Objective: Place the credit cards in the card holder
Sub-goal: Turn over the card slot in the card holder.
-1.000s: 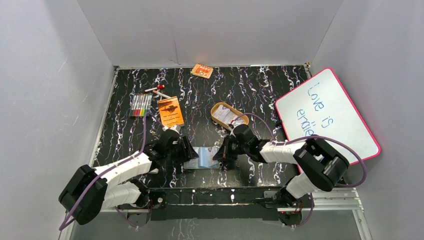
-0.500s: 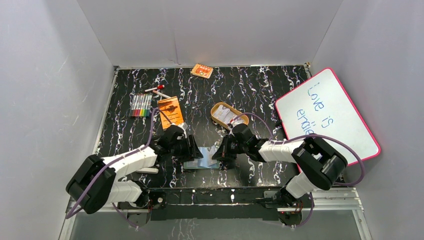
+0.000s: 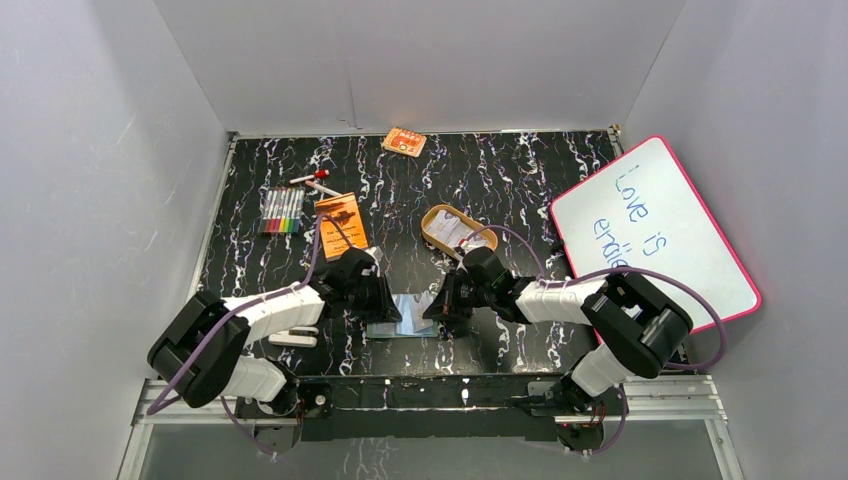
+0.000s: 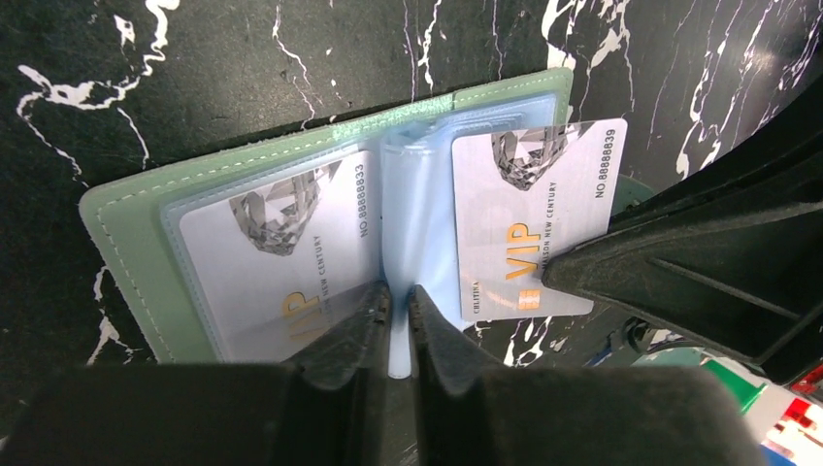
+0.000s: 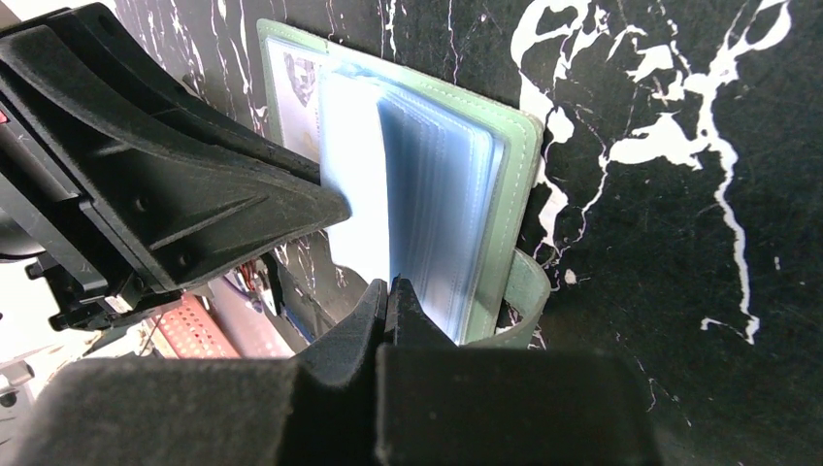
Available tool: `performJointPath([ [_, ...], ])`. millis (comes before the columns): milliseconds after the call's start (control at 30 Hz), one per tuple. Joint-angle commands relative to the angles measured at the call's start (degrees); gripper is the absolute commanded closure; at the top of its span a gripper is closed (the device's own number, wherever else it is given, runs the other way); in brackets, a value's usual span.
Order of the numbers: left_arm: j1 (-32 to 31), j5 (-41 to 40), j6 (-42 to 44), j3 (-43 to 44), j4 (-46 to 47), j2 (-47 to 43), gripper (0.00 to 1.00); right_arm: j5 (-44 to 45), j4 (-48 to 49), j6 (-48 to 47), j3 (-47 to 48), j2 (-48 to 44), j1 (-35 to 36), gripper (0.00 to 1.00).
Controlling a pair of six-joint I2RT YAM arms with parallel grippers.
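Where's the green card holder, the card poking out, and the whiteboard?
card holder [image 4: 116,209]: left wrist view, its green left border.
credit card [image 4: 529,209]: left wrist view, middle of its face.
whiteboard [image 3: 690,250]: top view, its blank white part.

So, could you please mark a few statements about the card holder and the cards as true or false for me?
1. The card holder lies open. True.
2. No card is inside it. False: a credit card sits in one sleeve.
3. A second credit card sticks out past the holder's edge. True.
4. The right gripper has its jaws wide open. False: they are shut on the second card's edge.
5. The whiteboard lies on the left side. False: it is on the right.
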Motion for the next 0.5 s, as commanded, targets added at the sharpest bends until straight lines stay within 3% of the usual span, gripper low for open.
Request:
performJointPath([
  [0, -0.3, -0.7, 1.1, 1.0, -2.2, 0.9, 0.94, 0.0, 0.5, -0.6, 2.0, 0.0, 0.2, 1.0],
  [67, -0.2, -1.5, 1.0, 1.0, -2.6, 0.9, 1.0, 0.4, -0.3, -0.7, 1.8, -1.0, 0.3, 1.0],
  [467, -0.2, -4.1, -1.3, -0.8, -2.7, -1.1, 1.0, 2.9, -3.1, -0.8, -3.9, -11.1, -0.7, 1.0],
])
